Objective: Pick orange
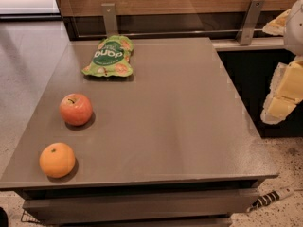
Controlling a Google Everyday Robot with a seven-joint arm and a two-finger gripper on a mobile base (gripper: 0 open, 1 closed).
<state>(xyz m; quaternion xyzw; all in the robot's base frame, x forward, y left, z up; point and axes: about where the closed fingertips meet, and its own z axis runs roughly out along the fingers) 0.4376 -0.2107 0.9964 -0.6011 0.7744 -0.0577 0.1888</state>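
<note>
Nothing of the pick is done yet: the orange [57, 160] sits untouched at the lower left of the frame, near the front corner of the table [180, 126], with the red apple [75, 109] just above it. My gripper [284, 96] hangs at the right edge of the frame, beyond the table and well apart from the orange; how wide it stands I cannot tell. By my judgement, the reach, grasp and lift are all left to do.

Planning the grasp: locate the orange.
In the camera view, the round, dimpled orange fruit sits at the grey table's near-left corner, beside the round red-pink apple; the claw hangs beyond the right edge.
</note>
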